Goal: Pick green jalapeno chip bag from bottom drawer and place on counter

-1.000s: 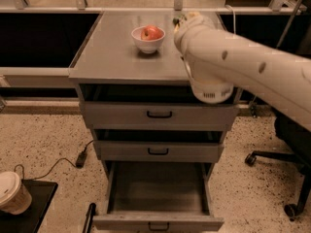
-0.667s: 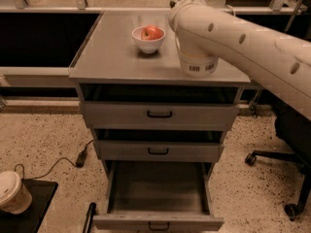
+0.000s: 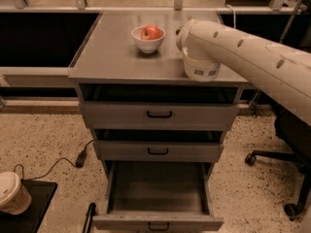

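Observation:
The bottom drawer [image 3: 158, 193] is pulled out, and the part of its inside that I can see holds nothing. A small bit of the green jalapeno chip bag shows past the left end of my arm. The counter [image 3: 114, 57] is the grey metal top of the cabinet. My white arm [image 3: 243, 50] reaches in from the right, with its round joint [image 3: 200, 64] over the counter's right front part. My gripper is not in view; the arm hides most of what lies beyond the joint.
A white bowl [image 3: 147, 40] holding a red apple [image 3: 151, 32] stands at the back middle of the counter. The two upper drawers [image 3: 159, 114] stand slightly out. A paper cup [image 3: 12, 193] sits low left, a cable [image 3: 80, 158] lies on the floor, and a chair base [image 3: 286, 159] is at right.
The arm's joint has moved from the counter's front right edge back and a little left, further over the counter. The drawers and the bowl have not moved.

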`<state>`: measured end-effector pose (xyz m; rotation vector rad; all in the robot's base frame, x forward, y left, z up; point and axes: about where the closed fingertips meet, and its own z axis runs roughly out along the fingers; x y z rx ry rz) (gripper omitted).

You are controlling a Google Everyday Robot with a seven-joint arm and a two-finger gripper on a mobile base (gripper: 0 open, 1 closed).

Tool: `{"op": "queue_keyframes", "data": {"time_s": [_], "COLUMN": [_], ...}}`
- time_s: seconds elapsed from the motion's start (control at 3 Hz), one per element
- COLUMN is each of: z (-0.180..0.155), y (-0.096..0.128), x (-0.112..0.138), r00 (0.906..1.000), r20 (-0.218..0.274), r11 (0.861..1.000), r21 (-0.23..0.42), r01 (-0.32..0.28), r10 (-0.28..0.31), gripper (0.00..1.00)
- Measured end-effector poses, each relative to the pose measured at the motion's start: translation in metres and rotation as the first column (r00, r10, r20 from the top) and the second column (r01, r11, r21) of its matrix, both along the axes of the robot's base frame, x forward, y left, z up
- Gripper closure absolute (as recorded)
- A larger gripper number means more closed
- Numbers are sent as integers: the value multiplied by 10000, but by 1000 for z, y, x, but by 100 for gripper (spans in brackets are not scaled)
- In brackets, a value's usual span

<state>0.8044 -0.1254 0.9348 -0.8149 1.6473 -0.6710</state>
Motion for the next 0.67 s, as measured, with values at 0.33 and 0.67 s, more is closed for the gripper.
{"op": "queue_keyframes", "data": {"time_s": [0.33,0.67], "z": [-68,-71], "y": [-10,-9], "x": [-8,-9], "r00": [9915,9901], "r20": [-1297,-1396], "r11": [9994,9987], "r21": [350,509], "r01": [-83,-58], "r10": [128,129], "gripper": [100,81]}}
